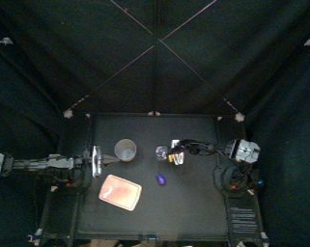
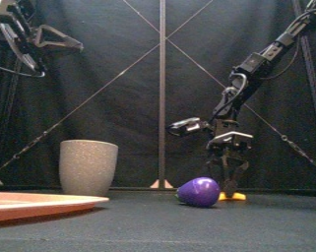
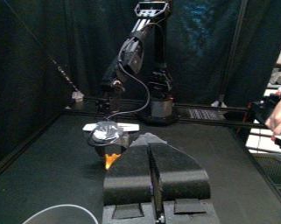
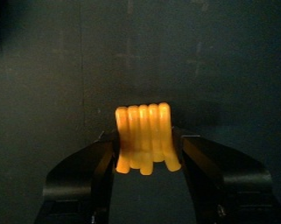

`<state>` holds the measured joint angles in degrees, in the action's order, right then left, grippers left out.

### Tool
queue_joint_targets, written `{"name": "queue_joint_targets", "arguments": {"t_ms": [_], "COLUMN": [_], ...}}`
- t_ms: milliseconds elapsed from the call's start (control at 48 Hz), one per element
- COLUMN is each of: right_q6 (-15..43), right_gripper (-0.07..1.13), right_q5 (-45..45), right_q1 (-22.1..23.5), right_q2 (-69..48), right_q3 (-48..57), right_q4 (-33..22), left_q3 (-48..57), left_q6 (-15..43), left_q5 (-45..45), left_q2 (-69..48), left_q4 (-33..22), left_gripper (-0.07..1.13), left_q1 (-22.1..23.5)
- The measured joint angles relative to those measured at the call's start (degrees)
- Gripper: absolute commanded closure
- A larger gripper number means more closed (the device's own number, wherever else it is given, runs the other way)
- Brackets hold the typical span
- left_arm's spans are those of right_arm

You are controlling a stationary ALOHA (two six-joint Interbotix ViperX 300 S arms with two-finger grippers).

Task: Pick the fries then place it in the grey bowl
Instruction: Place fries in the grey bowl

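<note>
The pink tray (image 2: 29, 203) is lying nearest the table's front edge, left of the middle. Behind it the tall grey bowl (image 2: 88, 165) is standing upright and, from what is showing, unfilled. A purple toy (image 2: 197, 190) is sitting on the table (image 1: 183, 207) to the right of the tray. Just behind it and a little to its right, the fries (image 4: 144, 138) are resting on the table surface, well apart from the bowl. The right gripper (image 4: 145, 144) is reaching down over them, and its jaws are pressing in against both sides of the yellow bundle, which is not yet lifted. The left gripper (image 3: 154, 150) is resting raised at the table's left side, its jaws nearly together and holding nothing. The fries are looking like one moulded piece of ridged sticks, probably light, stiff and rather smooth. A hold across the narrow width near the middle is seeming soundest, since a grip near the rounded tips is likelier to let the piece pivot or slip out. The carry to the bowl is calling for enough height to clear its rim.
</note>
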<state>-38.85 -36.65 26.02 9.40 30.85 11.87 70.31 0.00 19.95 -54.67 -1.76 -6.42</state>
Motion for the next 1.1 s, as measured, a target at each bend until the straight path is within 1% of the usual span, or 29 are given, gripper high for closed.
{"name": "queue_joint_targets", "arguments": {"t_ms": [83,229,396,500,562,688,812,917,1104], "right_q6": [0.6,1.1,1.1,0.9,0.8,0.7,0.7,1.0,0.7], "right_gripper": [0.39,0.39,0.39,0.39,0.39,0.39,0.39,0.39,0.39], "right_q5": [0.0,0.3,4.7,11.4,17.2,28.5,37.8,42.9,45.8], "right_q1": [-0.1,-0.4,-1.8,-3.0,-4.1,-6.8,-9.8,-12.1,-13.5], "right_q2": [0.0,-0.4,-4.3,-6.8,-8.2,-8.7,-7.6,-4.8,3.1], "right_q3": [0.0,0.0,-1.2,-3.0,-4.1,-5.7,-8.4,-11.7,-18.8], "right_q4": [0.3,1.8,8.3,13.1,16.2,20.4,21.7,22.1,23.1], "left_q3": [0.0,0.0,0.1,0.1,0.2,0.2,0.4,0.8,1.5], "left_q6": [-0.1,-0.1,-0.2,0.0,0.0,0.0,0.0,0.0,0.0], "left_q5": [0.0,0.0,0.0,0.0,0.0,0.0,0.0,0.0,0.0], "left_q2": [0.0,0.0,0.0,0.0,-0.1,0.0,0.0,0.0,0.0], "left_q4": [0.0,-0.4,-0.6,-0.6,-0.7,-0.6,-0.6,-0.6,-0.7], "left_gripper": [1.07,1.07,1.07,1.07,1.07,1.07,1.07,1.07,1.07], "left_q1": [0.0,0.0,0.0,0.0,0.0,0.0,-0.1,-0.1,-0.1]}}
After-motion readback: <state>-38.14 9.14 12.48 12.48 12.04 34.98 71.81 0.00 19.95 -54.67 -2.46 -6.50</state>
